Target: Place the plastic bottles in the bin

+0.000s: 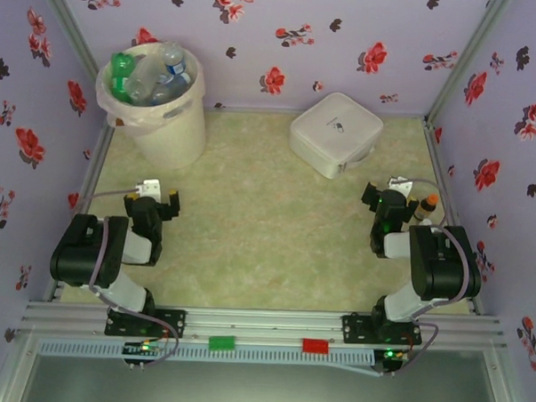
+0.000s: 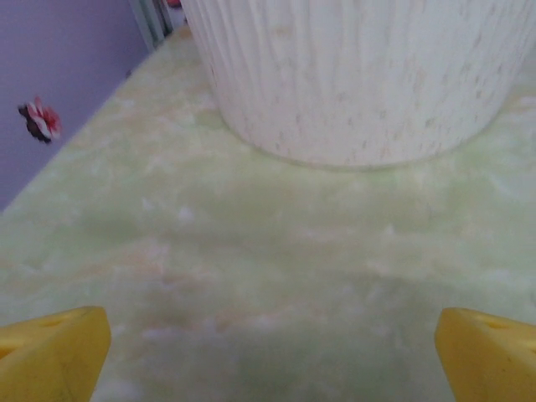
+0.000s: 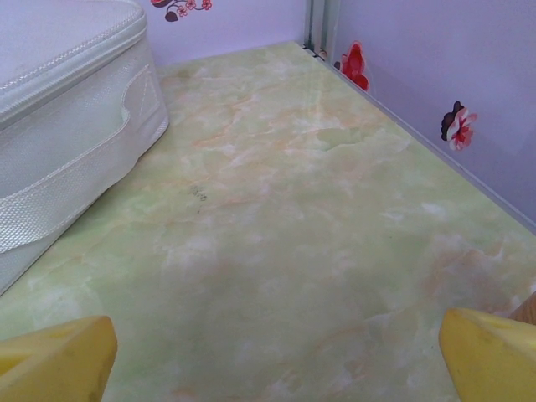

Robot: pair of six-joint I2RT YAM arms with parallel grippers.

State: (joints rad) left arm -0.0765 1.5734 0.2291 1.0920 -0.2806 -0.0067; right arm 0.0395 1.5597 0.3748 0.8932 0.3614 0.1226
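All plastic bottles [image 1: 153,74] that can be made out sit heaped inside the bin [image 1: 175,130], piled up to its rim: clear ones with blue caps, plus at least one green.

Progress (judgement): the task looks complete or very nearly so. How tightly the pile is packed cannot be told from above.

Left gripper [image 1: 159,196]: jaws spread wide with nothing between them, low over the bench [image 1: 266,237]. In the wrist view the bin [image 2: 360,75] stands straight ahead of the left gripper [image 2: 268,368], near but apart from it.

Right gripper [image 1: 388,193]: jaws spread wide, also empty. The bin is well apart from it, far off to its left. The white box [image 3: 67,100] lies ahead and left of the right gripper [image 3: 272,360]. A small brown bottle [image 1: 425,208] with an orange cap stands just beside these jaws on their right. It is not a drink bottle, so it is not counted.
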